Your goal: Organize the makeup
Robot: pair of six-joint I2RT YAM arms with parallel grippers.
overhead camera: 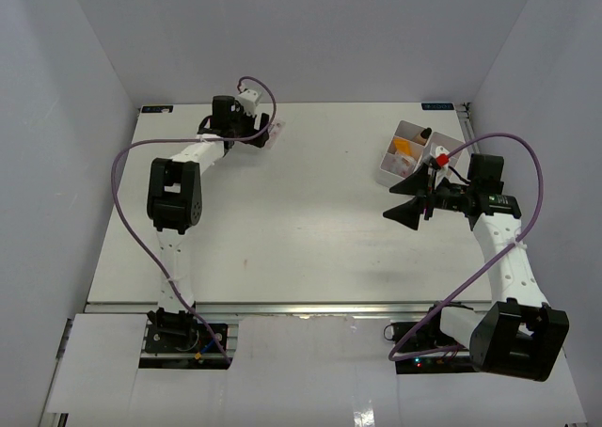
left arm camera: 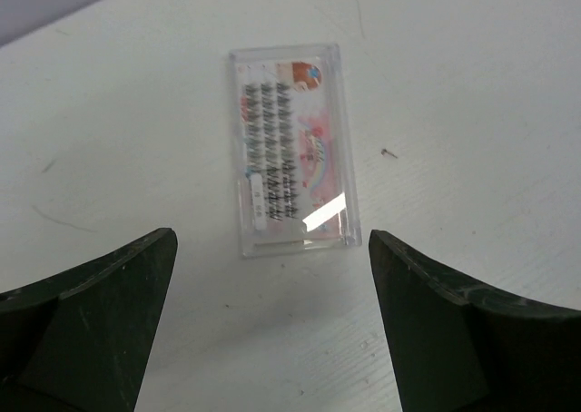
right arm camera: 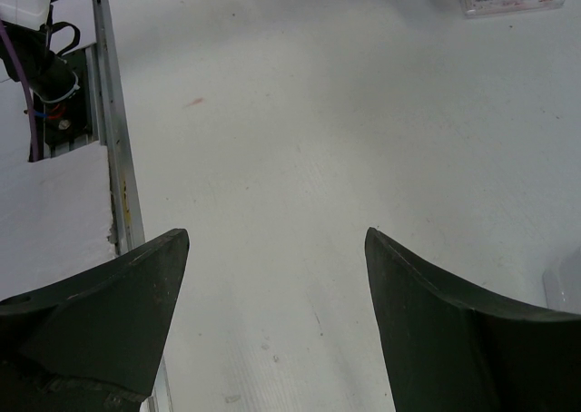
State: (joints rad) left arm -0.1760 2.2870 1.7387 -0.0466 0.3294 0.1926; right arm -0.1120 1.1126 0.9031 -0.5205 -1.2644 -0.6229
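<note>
Top cam overhead; wrist cams low, both see clear packet (left arm camera: 292,149).

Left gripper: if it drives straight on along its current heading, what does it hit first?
The clear lash packet, flat on the table, centred ahead of the open left gripper. The remaining gap is unclear.

Left gripper (left arm camera: 272,240) jaws spread, right gripper (right arm camera: 277,235) jaws spread, seemingly hovering

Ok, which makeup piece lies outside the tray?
The flat clear lash packet, lying on the table before the open left gripper; the other pieces sit in the white tray.
</note>
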